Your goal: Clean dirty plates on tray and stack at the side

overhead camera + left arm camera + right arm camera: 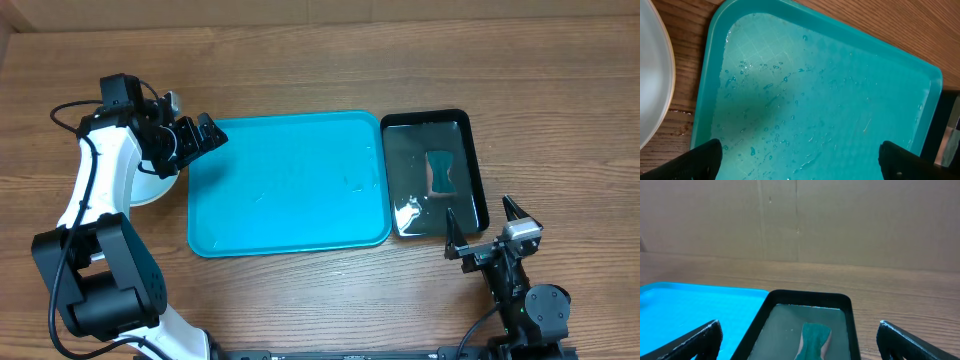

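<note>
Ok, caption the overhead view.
Turquoise tray, white plate beside it, sponge in black tray; left end effector and right end effector open.

No legible text, label, brand, number or sign on the tray (285, 215), black tray (425, 117) or wooden table (300, 60)

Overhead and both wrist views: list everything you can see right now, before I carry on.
tray: one, turquoise, table centre, wet with droplets, no plates on it
black tray: one, glossy black, right of the turquoise tray, holds water
sponge: one, teal-green, lying in the black tray
plates: white on top, left of the tray, mostly hidden under the left arm, count unclear
table: one, brown wood
left fingers: two, black, open, above the tray's left edge
right fingers: two, black, open, at the black tray's near end
</note>
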Robot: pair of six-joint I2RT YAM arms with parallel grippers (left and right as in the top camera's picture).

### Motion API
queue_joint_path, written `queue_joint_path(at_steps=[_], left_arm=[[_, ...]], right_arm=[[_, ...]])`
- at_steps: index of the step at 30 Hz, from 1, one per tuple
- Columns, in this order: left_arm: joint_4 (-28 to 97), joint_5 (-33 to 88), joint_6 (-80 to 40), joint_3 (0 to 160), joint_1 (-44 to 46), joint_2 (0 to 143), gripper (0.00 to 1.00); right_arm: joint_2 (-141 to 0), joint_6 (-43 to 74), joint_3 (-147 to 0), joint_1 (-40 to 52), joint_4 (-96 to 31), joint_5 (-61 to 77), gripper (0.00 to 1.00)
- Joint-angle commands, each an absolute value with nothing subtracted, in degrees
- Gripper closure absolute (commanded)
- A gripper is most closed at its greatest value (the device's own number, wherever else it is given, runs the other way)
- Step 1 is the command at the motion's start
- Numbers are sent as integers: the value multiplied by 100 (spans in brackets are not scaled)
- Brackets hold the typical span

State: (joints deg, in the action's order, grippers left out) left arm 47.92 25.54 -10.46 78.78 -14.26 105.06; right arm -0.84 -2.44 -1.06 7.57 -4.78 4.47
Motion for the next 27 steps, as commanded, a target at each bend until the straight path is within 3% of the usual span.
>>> queue_joint_path(at_steps=[1,27], left_arm=[[4772,2641,-939,7848,-1413,10499,0],[4772,2292,-939,7848,-1278,10492,0]], right_arm=[[-16,-285,-47,738,-458,397,0],[-16,-285,-47,738,-458,397,0]])
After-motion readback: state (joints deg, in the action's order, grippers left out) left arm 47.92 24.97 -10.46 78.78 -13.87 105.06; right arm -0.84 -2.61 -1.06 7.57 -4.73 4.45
